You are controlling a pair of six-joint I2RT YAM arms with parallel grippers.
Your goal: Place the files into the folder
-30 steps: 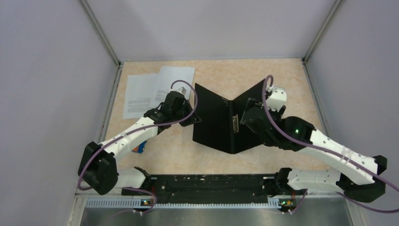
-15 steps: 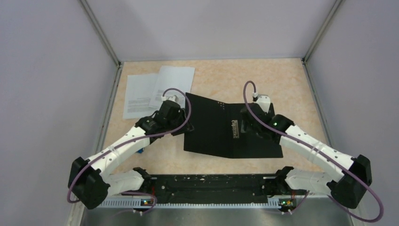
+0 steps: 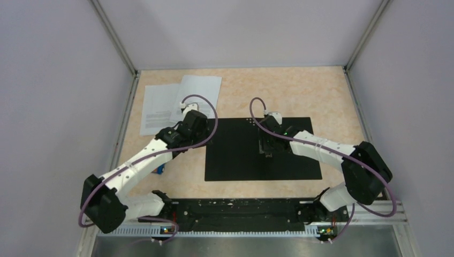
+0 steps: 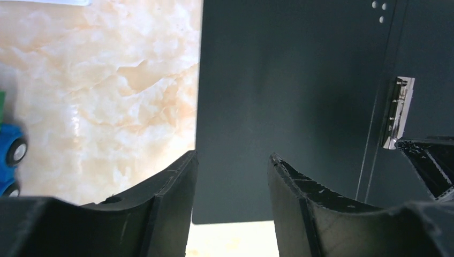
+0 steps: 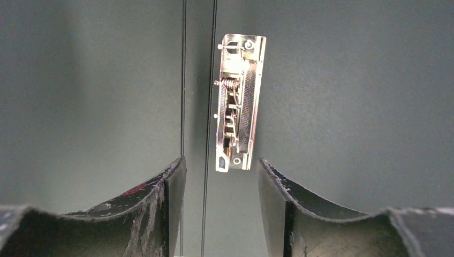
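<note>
So the folder [image 3: 235, 155] is lying wide open and flat in the middle of the surface [image 3: 321, 91], black inside facing up. The files [image 3: 160, 104] are untouched in the upper left of the top view, two sheets overlapping, with their long sides running roughly top to bottom of the frame.

The left gripper [image 4: 233, 160] hangs right at the folder's left edge, fingers apart with nothing in them. The right gripper [image 5: 220, 163] sits over the spine. Its fingers are also apart and empty, with the metal clip [image 5: 238, 101] just ahead of the tips, not touched as far as I can see.

For the next bit, the files lie up and to the left of the left fingers, pretty near. The right arm is well apart from them, across the folder. I'd say it's the left arm's job.

Compared to a second ago, the folder was propped up in a V with an arm at each cover. Half a second ago it was nearly down, and now it's flat with both arms let go.
</note>
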